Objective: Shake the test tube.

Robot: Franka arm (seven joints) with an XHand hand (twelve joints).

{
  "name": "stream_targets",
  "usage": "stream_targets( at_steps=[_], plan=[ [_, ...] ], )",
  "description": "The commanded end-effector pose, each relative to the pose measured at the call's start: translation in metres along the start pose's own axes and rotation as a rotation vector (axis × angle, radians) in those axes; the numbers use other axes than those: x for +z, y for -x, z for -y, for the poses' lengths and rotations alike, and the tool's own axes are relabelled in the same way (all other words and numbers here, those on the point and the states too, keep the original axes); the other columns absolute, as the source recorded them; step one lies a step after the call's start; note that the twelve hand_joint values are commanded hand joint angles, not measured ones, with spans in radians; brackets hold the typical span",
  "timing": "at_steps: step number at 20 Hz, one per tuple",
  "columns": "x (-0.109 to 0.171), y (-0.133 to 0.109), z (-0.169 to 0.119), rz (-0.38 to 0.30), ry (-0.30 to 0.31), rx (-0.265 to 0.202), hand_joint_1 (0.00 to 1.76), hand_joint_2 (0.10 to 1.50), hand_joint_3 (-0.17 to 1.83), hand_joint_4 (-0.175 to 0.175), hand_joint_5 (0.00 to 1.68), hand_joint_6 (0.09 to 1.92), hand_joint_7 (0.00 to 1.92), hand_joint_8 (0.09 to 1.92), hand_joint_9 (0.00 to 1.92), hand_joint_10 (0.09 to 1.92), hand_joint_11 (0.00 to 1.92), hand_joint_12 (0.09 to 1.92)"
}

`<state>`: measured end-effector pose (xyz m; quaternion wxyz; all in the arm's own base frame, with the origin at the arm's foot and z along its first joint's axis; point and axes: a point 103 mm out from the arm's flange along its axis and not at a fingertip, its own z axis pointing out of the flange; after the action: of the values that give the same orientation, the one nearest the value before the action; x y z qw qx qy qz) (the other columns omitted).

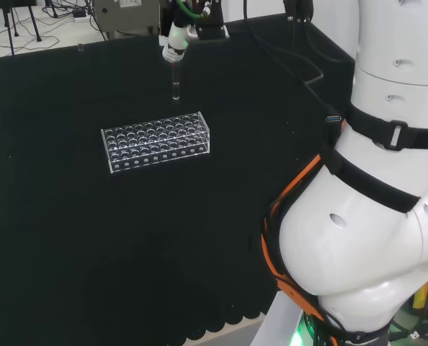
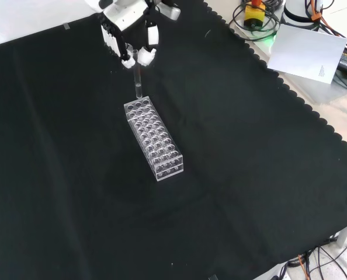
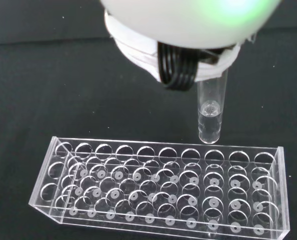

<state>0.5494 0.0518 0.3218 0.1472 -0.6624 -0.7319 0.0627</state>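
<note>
A clear test tube (image 1: 175, 81) hangs upright from the black and white hand (image 1: 176, 43), whose fingers pinch its top. In the front view the hand (image 2: 127, 41) holds the tube (image 2: 138, 79) just above the far end of the clear rack (image 2: 153, 138). The wrist view shows the tube (image 3: 209, 112) with a little clear liquid in its rounded bottom, hovering above the rack's (image 3: 163, 187) back edge. The rack (image 1: 156, 140) lies on the black cloth, and its holes look empty.
The arm's white links (image 1: 372, 187) stand at the right of the head view. White paper (image 2: 308, 52) and cables lie beyond the cloth's scalloped edge at the top right of the front view. Black cloth (image 2: 249, 175) surrounds the rack.
</note>
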Motion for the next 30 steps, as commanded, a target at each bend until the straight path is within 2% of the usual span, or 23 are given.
stream_targets(
  at_steps=[1,9,17,21,23,25,30],
  plan=[
    [-0.008,-0.003,0.006,0.002,0.008,-0.012,1.45,0.52,0.84,-0.175,1.36,0.22,1.45,0.48,1.34,0.96,1.18,0.98],
    [-0.006,-0.013,0.009,0.004,0.007,-0.026,1.45,0.52,0.84,-0.175,1.37,0.21,1.45,0.47,1.34,0.96,1.18,0.98],
    [-0.009,-0.067,0.004,-0.018,0.022,-0.125,1.45,0.52,0.84,-0.175,1.37,0.2,1.46,0.47,1.34,0.96,1.18,0.98],
    [-0.009,-0.077,0.003,-0.013,0.024,-0.141,1.45,0.51,0.84,-0.175,1.37,0.2,1.45,0.47,1.34,0.96,1.18,0.98],
    [-0.007,-0.072,0.002,-0.005,0.022,-0.122,1.45,0.51,0.84,-0.175,1.37,0.2,1.45,0.47,1.34,0.96,1.18,0.98],
    [-0.005,-0.059,0.002,0.004,0.017,-0.083,1.45,0.51,0.84,-0.175,1.38,0.2,1.46,0.47,1.34,0.96,1.18,0.98],
    [-0.003,0.002,0.009,0.02,0.016,0.082,1.45,0.51,0.84,-0.175,1.38,0.19,1.46,0.47,1.34,0.95,1.18,0.98]
  ],
)
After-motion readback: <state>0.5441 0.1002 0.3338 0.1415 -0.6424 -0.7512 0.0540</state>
